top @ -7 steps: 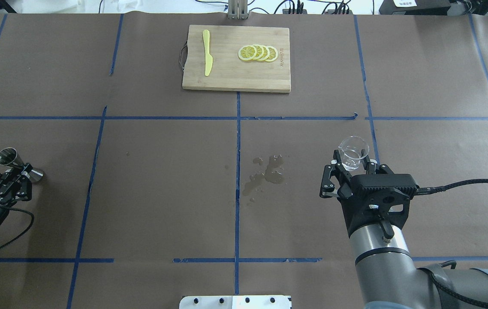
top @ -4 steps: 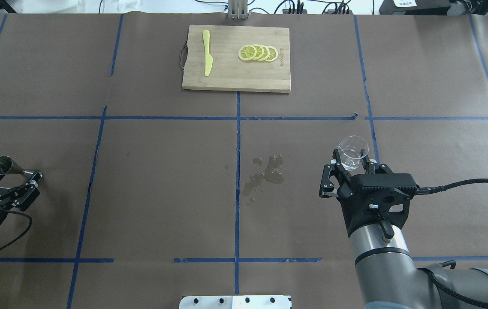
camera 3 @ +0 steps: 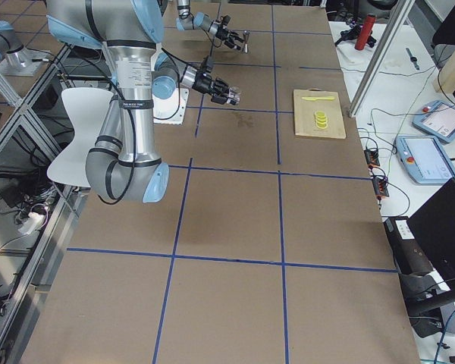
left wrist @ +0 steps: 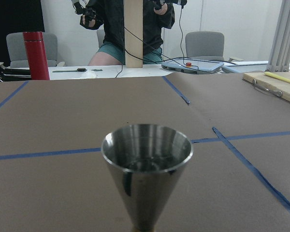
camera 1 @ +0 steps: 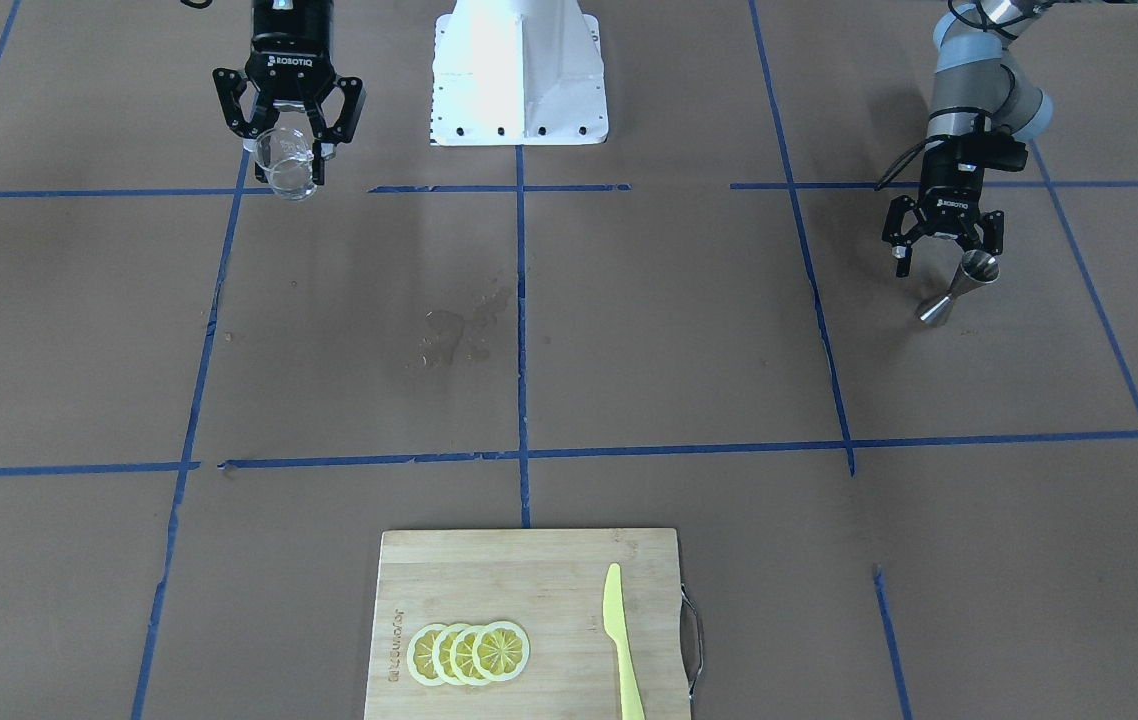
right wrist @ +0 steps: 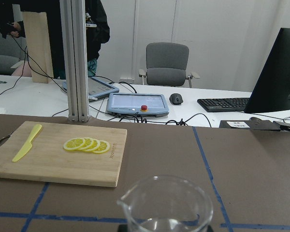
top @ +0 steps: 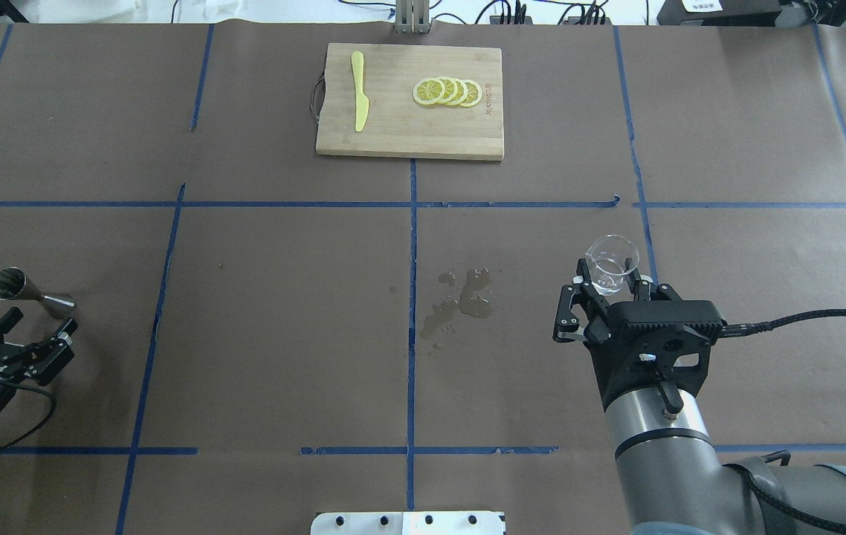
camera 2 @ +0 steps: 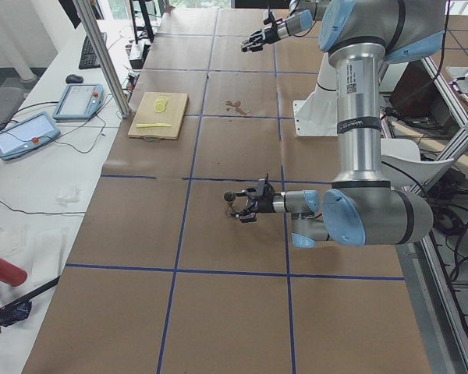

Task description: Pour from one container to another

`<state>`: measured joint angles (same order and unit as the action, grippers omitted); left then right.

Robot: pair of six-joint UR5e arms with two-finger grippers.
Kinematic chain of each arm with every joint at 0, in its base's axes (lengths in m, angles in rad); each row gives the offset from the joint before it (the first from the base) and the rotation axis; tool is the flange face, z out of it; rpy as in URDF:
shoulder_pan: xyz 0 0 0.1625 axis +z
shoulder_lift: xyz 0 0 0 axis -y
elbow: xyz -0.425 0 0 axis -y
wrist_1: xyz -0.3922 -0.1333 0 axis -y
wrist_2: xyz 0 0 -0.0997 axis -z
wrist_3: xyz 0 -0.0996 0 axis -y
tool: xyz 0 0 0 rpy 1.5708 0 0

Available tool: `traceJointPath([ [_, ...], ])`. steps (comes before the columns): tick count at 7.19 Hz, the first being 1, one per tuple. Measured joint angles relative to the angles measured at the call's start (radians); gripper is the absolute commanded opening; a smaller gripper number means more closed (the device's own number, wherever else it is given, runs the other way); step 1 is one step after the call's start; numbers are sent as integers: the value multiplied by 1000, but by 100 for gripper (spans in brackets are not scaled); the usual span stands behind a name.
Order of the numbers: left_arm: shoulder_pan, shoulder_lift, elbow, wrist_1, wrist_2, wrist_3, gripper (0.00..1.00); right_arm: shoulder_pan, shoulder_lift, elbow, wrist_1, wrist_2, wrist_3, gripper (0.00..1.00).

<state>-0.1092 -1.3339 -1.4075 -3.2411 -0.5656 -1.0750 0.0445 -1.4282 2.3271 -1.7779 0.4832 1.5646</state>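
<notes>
Jigger [top: 33, 294] is standing upright near the surface's [top: 282, 334] left edge, mouth up, probably staged as the pour target. Left gripper [top: 44, 319] is hovering low just robot-side of it, fingers spread, touching nothing. Right gripper [top: 612, 281] is gripping the glass cup [top: 612, 256] upright off the surface, midway toward the right edge, wrist level so nothing spills.

Bright, even, diffuse light; shadows faint. Glare blows out white base [camera 1: 519, 70]. Close jigger [left wrist: 146, 164] sharp, background softer.
</notes>
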Motion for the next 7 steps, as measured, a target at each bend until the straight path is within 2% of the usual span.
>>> traceJointPath([
  [2,17,30,0,-22,5,-26,100,0,0,0,0,0,0,0],
  [4,43,98,1,-92,6,-61,100,0,0,1,0,0,0,0],
  [7,59,200,6,-126,4,-120,100,0,1,4,0,0,0,0],
])
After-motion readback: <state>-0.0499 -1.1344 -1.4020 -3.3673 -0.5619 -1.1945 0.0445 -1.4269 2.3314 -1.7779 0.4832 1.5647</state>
